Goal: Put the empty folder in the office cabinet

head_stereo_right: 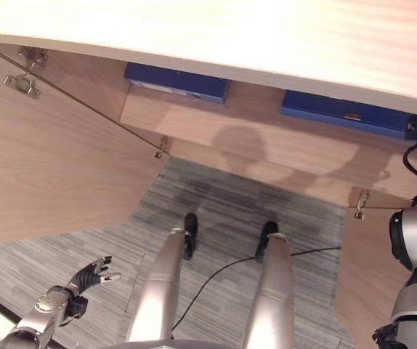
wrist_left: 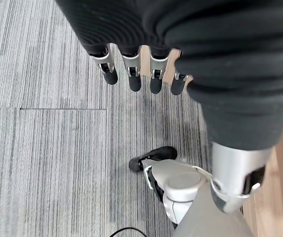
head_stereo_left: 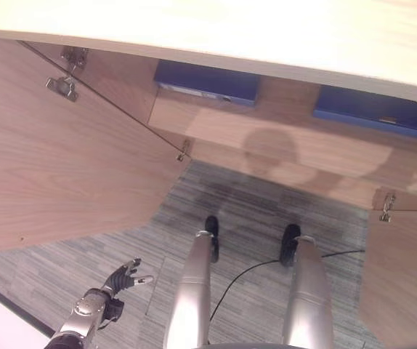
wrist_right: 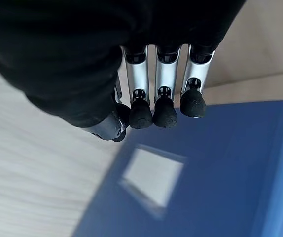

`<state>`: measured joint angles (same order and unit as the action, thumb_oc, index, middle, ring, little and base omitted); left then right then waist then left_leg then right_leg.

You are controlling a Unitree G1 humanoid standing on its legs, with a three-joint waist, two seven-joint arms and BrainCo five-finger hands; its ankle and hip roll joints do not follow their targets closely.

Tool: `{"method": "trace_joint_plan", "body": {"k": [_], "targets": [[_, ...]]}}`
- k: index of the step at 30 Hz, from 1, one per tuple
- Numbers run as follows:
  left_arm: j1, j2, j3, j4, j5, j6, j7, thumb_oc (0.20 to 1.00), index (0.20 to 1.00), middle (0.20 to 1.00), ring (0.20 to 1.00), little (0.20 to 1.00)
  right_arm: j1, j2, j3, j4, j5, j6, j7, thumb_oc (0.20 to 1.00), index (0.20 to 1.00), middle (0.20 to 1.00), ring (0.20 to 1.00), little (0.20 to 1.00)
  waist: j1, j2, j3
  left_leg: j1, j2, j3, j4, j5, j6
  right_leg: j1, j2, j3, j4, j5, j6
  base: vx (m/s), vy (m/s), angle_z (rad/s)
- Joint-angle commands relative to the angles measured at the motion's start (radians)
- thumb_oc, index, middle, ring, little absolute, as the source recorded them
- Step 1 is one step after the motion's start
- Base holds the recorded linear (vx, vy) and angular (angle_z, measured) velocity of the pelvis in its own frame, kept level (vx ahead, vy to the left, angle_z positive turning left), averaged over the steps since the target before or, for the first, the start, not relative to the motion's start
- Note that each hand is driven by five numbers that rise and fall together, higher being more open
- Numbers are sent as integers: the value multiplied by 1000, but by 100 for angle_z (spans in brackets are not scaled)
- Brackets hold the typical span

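Left arm hangs low at the robot's left side; left hand (head_stereo_left: 123,278) open, fingers (wrist_left: 133,79) straight and loosely spread, holding nothing. Right arm raised at the robot's right side, forearm reaching up and forward. Right hand (wrist_right: 146,98) with fingers curled in and close together, thumb tucked alongside, nothing gripped.

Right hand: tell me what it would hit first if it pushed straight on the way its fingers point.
Probably the blue folder. The right hand has curled fingers aimed at its cover, near the pale label, and holds nothing. Depth is unclear, so contact may be close.
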<state>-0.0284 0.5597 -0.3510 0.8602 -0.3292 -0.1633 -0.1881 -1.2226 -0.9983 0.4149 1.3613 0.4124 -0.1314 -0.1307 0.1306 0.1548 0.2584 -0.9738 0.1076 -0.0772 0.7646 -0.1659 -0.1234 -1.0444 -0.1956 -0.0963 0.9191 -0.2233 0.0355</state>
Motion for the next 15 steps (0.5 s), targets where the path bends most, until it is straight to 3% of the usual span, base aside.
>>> {"method": "trace_joint_plan", "body": {"k": [1,8,11,12,13,15], "targets": [[38,28,27,76,-7,-4,-1,1000,1000,1000,1000,1000,90,14,-39,-41,29,-43,-10,200,200,200,200,200,6,-19,-5,20,-4,12,-51,-6,55,121,24,-7,-60,-114,55,0,0,0],[20,-26,55,134,-8,-4,27,1000,1000,1000,1000,1000,244,132,-134,-132,51,-65,-17,200,200,200,200,200,-11,-36,-12,64,-2,16,-79,-3,52,173,33,-9,-106,-104,53,5,3,-2],[8,-86,102,176,-5,-2,52,1000,1000,1000,1000,1000,493,284,-239,-266,33,-86,-19,200,200,200,200,200,-33,-45,-20,115,-4,20,-134,8,49,228,40,-10,-164,-88,53,21,10,-4],[9,-84,100,177,-5,-2,52,1000,1000,1000,1000,1000,499,285,-243,-271,31,-85,-20,200,200,200,200,200,-31,-47,-21,118,-4,20,-135,9,49,230,40,-10,-165,-87,53,-70,25,-2],[2,-100,111,190,0,-1,58,1000,1000,1000,1000,1000,553,323,-260,-299,28,-90,-19,200,200,200,200,200,-35,-48,-20,124,-3,23,-166,50,53,234,42,-18,-194,-46,47,-74,19,-4],[1,-128,129,205,0,0,66,1000,1000,1000,1000,1000,670,394,-295,-351,21,-97,-19,200,200,200,200,200,-44,-54,-27,153,-3,21,-195,56,52,262,44,-19,-220,-38,49,7,22,-9]]}}
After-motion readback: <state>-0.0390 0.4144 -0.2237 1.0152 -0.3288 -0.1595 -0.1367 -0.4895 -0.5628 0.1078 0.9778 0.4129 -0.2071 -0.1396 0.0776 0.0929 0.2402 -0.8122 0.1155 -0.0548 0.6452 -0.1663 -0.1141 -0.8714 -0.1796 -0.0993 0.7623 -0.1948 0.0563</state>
